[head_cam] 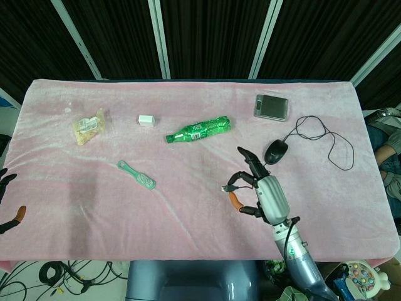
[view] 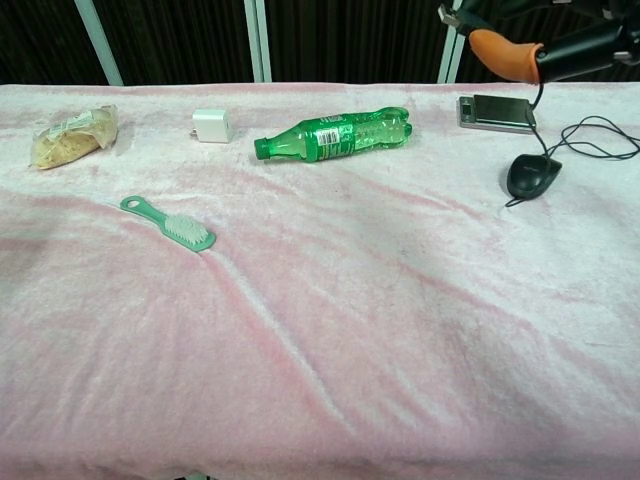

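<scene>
The right hand (head_cam: 263,194) hangs above the pink cloth (head_cam: 188,213) in the lower right of the head view, raised off the surface, palm side turned toward the left of the frame. Its fingers (head_cam: 247,155) are spread and lightly curled, and the USB plug of the mouse cable sits between the thumb and a finger, so it is holding the plug. The silver forearm runs down from it to the bottom edge of the frame. In the chest view only the fingertips (view: 505,52) show, in the upper right corner, one of them orange.

Nearest to it is the black mouse (head_cam: 276,150), just up and to the right of the fingers, its cable looping off to the right. The green bottle (head_cam: 198,130) lies on its side up and to the left of the hand, near the middle of the frame.

The left hand (head_cam: 7,200) barely shows at the far left edge of the head view, off the cloth; I cannot tell how its fingers are set.

Further off lie a green brush (head_cam: 136,175), a white charger (head_cam: 146,120), a snack bag (head_cam: 88,126) and a grey scale (head_cam: 271,107).
</scene>
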### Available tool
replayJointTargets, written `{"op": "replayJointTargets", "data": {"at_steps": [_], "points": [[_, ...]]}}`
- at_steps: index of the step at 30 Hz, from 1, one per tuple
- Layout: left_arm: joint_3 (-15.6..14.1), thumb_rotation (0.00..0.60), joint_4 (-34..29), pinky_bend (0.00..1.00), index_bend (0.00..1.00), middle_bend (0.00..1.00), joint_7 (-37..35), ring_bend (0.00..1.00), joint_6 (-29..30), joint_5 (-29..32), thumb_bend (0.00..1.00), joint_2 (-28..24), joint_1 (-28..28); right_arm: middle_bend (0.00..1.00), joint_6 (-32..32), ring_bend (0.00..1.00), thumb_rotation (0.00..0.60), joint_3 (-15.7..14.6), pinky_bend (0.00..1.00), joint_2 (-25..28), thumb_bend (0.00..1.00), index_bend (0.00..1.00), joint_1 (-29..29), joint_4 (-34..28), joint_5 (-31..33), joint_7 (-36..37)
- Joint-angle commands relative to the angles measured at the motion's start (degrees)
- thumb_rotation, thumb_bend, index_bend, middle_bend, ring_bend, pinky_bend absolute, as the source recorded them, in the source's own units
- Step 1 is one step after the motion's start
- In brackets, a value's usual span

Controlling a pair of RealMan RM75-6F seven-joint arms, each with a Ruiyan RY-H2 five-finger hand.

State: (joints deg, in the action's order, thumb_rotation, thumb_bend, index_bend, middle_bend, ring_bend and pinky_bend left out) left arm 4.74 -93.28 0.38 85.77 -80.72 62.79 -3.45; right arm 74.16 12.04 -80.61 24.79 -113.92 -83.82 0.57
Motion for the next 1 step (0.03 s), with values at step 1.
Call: {"op": "replayJointTargets", "data": {"at_steps": [1], "points": [[0.01, 0.6, 0.04, 0.0, 0.16, 0.06, 0.0, 0.0, -0.02, 0.02, 0.34, 0.0, -0.01, 0.03, 0.65, 0.02, 0.6, -0.74, 0.16, 0.04, 0.4, 0.58, -0.42, 0.68, -1.18, 0.77]]}}
